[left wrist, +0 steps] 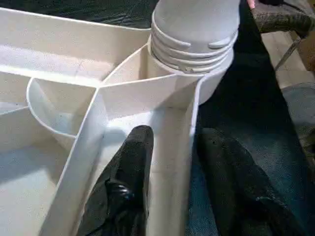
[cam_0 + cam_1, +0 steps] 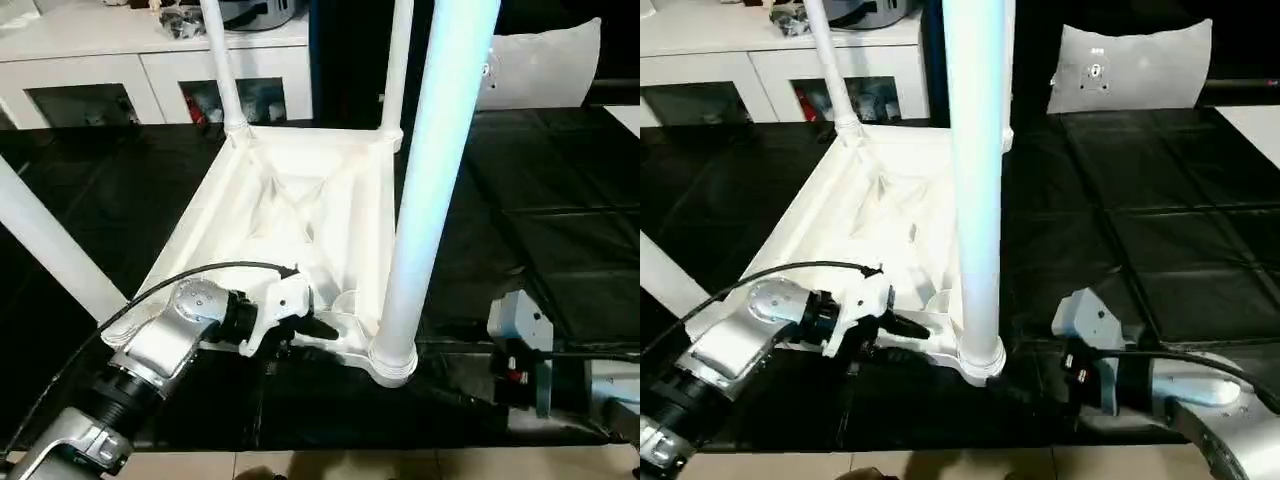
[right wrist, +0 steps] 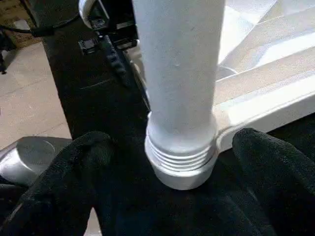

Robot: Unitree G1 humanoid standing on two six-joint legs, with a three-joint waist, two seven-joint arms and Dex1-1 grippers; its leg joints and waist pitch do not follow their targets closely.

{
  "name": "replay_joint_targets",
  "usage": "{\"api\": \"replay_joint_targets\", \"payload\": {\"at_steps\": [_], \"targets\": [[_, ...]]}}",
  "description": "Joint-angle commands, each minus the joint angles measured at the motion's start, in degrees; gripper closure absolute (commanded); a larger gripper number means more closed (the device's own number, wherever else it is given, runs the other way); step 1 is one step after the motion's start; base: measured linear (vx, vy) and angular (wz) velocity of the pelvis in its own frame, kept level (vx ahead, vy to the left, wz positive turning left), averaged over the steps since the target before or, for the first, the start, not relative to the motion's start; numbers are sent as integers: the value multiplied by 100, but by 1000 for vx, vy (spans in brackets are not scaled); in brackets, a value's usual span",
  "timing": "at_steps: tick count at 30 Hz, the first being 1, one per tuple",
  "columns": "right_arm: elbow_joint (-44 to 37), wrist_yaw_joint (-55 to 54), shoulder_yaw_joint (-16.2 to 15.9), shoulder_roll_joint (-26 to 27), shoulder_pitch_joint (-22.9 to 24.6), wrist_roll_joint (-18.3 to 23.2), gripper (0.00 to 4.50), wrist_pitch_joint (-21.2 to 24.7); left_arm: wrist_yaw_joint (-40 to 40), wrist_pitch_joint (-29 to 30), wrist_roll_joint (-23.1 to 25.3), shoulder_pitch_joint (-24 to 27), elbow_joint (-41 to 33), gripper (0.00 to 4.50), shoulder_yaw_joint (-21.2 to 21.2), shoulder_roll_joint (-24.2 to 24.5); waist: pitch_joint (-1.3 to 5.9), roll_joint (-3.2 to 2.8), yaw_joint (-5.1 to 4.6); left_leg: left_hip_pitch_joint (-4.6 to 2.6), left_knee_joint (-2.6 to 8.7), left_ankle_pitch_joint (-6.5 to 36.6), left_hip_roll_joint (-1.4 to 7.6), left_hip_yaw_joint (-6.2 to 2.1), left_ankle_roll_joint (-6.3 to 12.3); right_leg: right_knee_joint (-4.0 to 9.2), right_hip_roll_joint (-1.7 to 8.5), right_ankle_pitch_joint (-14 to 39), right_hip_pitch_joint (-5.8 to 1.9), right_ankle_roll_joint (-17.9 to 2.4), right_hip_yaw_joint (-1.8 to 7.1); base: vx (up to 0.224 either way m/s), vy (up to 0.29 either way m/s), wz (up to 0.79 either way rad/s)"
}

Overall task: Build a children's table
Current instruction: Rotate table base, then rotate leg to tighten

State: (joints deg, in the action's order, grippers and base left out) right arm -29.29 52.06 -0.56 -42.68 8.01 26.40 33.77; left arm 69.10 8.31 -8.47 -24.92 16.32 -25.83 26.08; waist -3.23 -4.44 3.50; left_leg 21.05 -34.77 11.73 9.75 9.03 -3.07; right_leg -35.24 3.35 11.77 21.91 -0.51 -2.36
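A: From the head views, where is the children's table (image 2: 300, 215)?

B: Upside down on the black surface (image 2: 560, 200), its near rim at the surface's front edge. Legs stand up from its corner sockets; the near leg (image 2: 430, 180) sits in the front socket and runs out of the top of the picture. Another leg (image 2: 45, 245) is cut off at the left.

A: Anything inside the upturned top?

B: Only its own white ribs, crossing in the middle. Behind the surface stands a white cabinet (image 2: 140, 60) with glass doors; what lies behind the glass is too dim to name. A pale cushion (image 2: 1135, 65) leans at the far right corner.

A: And the left wrist view?

B: The left gripper (image 1: 170, 179) straddles the table's rim wall near the front socket, one finger (image 1: 130, 172) inside and the other outside. Whether they already press the wall I cannot tell.

A: The right wrist view?

B: The right gripper (image 3: 170, 167) stands wide apart, its black fingers either side of the near leg's ribbed collar, touching nothing. The fingers are cut off by the picture's edge.
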Motion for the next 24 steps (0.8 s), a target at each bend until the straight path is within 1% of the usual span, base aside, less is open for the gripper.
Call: {"api": "replay_joint_targets", "payload": {"at_steps": [1,2,3,5,7,9,10,11,12,13,14,15,16,17,18,19,20,21,22,23,24], "targets": [[-176,-76,-41,12,-38,-34,0,92,-91,-98,156,-62,111,310,-44,-3,351,136,29,-3,390,742,269,-82,357,516,449,1688,-247,-894,241,0,0,0],[-186,-84,-47,7,-37,-33,0,106,-97,-123,186,-62,143,310,-48,-15,351,139,30,-4,389,743,269,-83,358,515,451,1689,-245,-890,243,0,0,0],[-184,-96,-78,-25,-40,-78,0,116,-144,-174,287,-74,207,330,-80,-18,348,127,31,-8,392,772,272,-82,359,525,449,1712,-239,-890,244,0,0,0],[-183,-83,-107,-64,-39,-107,0,124,-167,-189,334,-83,249,330,-96,-25,347,131,34,-8,393,788,274,-83,348,523,456,1717,-243,-892,245,0,0,0],[-186,-79,-116,-80,-36,-102,0,130,-180,-199,360,-87,269,354,-96,-35,343,132,37,-9,393,828,270,-81,342,534,460,1806,-240,-878,248,0,0,0],[-194,-73,-163,-110,-46,-102,0,141,-205,-240,457,-112,321,366,-116,-34,332,133,33,-16,402,880,275,-82,329,545,457,1942,-229,-851,249,0,0,0],[-197,-98,-187,-109,-63,-94,0,145,-218,-249,468,-115,339,388,-95,-52,331,157,29,-16,401,912,273,-81,319,553,459,2019,-229,-827,249,0,0,0],[-198,-106,-193,-108,-70,-91,0,147,-227,-245,461,-113,342,388,-79,-64,333,146,33,-18,404,912,275,-86,310,544,462,2036,-230,-828,249,0,0,0],[-199,-111,-197,-108,-74,-88,0,149,-235,-241,455,-112,345,394,-67,-74,324,138,30,-28,408,975,273,-82,299,564,459,2140,-214,-810,249,0,0,0],[-196,-114,-199,-105,-82,-90,0,147,-248,-221,442,-109,343,400,-51,-83,321,139,28,-33,414,1042,272,-84,278,574,463,2252,-212,-787,250,0,0,0],[-187,-116,-202,-97,-105,-92,0,154,-263,-201,445,-106,345,420,-37,-89,320,163,25,-31,418,1062,273,-85,272,577,463,2302,-213,-771,248,0,0,0],[-180,-115,-203,-92,-121,-92,0,156,-290,-167,459,-98,332,420,-31,-85,321,145,26,-35,423,1106,274,-91,255,583,468,2383,-206,-745,249,0,0,0],[-162,-117,-201,-76,-164,-90,0,155,-369,-73,500,-57,274,427,-21,-67,322,148,19,-34,428,1122,277,-93,247,584,466,2397,-207,-731,248,0,0,0],[-152,-121,-197,-64,-189,-86,0,154,-429,-4,523,-22,224,434,-11,-54,327,144,12,-27,437,1127,283,-104,235,575,468,2362,-213,-723,245,0,0,0],[-145,-142,-178,-39,-220,-70,0,159,-585,186,510,72,82,434,55,-51,337,118,3,-26,438,1147,294,-109,203,555,472,2241,-217,-754,247,0,0,0],[-141,-160,-163,-19,-241,-57,0,164,-704,331,495,145,-27,441,110,-53,339,129,-16,-4,449,1142,294,-120,206,536,470,2122,-239,-791,240,0,0,0],[-139,-187,-130,10,-265,-33,0,173,-842,530,459,250,-205,446,188,-55,331,96,-20,-3,446,1149,281,-122,214,545,464,2101,-227,-803,237,0,0,0],[-132,-219,-99,33,-288,-11,0,181,-971,703,435,364,-399,448,267,-59,343,127,-50,13,442,1095,281,-122,228,529,461,1910,-250,-857,235,0,0,0],[-125,-234,-81,41,-311,3,0,188,-1124,911,397,495,-637,449,363,-79,359,125,-93,21,433,1012,286,-122,243,495,460,1641,-267,-944,234,0,0,0],[-101,-269,-66,49,-345,3,0,182,-1365,1284,369,775,-1160,449,480,-86,356,130,-117,35,429,968,276,-123,277,495,456,1555,-275,-972,228,0,0,0],[-101,-269,-66,49,-345,3,0,182,-1365,1284,369,775,-1160,449,480,-86,362,140,-159,42,413,902,265,-118,325,491,456,1449,-293,-1003,220,0,0,0]]}}
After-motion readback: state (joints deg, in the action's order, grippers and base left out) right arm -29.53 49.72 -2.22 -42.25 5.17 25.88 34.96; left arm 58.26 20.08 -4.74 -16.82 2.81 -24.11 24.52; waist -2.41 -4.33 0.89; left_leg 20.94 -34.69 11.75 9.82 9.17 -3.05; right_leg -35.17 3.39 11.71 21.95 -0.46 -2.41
